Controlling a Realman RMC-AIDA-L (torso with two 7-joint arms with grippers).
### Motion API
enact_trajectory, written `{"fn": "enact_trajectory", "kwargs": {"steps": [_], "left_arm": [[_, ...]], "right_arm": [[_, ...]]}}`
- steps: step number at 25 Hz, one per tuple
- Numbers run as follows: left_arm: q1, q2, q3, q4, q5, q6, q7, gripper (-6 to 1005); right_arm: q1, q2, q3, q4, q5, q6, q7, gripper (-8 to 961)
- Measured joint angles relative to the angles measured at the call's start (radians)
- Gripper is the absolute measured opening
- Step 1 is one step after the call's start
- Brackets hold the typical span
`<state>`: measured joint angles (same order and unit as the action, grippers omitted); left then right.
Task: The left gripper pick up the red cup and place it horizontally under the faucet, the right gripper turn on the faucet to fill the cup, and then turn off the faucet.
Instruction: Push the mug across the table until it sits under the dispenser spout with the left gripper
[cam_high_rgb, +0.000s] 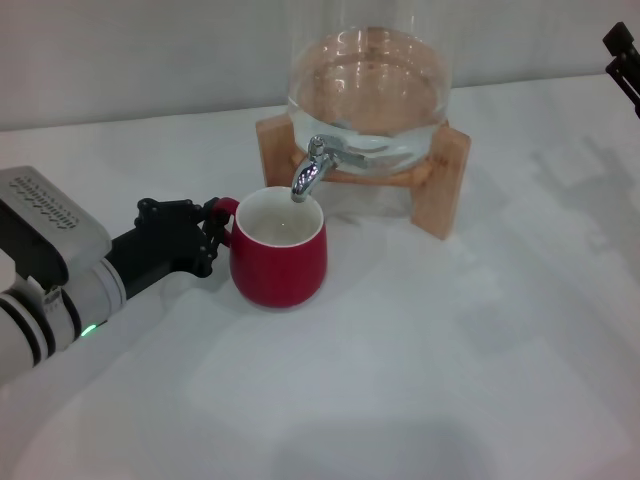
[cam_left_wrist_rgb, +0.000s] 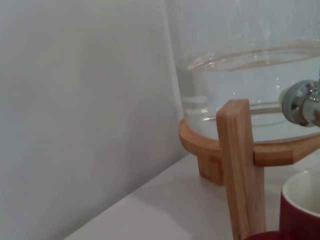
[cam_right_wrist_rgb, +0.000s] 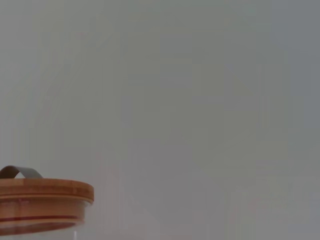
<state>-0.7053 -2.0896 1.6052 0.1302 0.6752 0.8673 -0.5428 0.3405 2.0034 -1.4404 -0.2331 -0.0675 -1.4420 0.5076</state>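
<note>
The red cup (cam_high_rgb: 280, 265) stands upright on the white table, its mouth right under the spout of the chrome faucet (cam_high_rgb: 312, 165). No water is running. My left gripper (cam_high_rgb: 213, 232) reaches in from the left and is shut on the cup's small loop handle. The left wrist view shows the cup's rim (cam_left_wrist_rgb: 300, 210) and the faucet's base (cam_left_wrist_rgb: 302, 102). My right gripper (cam_high_rgb: 618, 55) hangs at the far right edge, well away from the faucet, its two fingertips apart and empty.
The glass water jar (cam_high_rgb: 365, 90) sits on a wooden stand (cam_high_rgb: 450, 180) at the back, with one leg (cam_left_wrist_rgb: 242, 165) close beside the cup. The right wrist view shows only the jar's wooden lid (cam_right_wrist_rgb: 42, 200) and the wall.
</note>
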Motion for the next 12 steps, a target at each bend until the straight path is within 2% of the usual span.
{"fn": "enact_trajectory", "kwargs": {"steps": [12], "left_arm": [[-0.008,-0.003,0.039,0.008,-0.002,-0.041,-0.015,78]], "right_arm": [[-0.002,0.000,0.000,0.000,0.000,-0.004,0.000,868]]}}
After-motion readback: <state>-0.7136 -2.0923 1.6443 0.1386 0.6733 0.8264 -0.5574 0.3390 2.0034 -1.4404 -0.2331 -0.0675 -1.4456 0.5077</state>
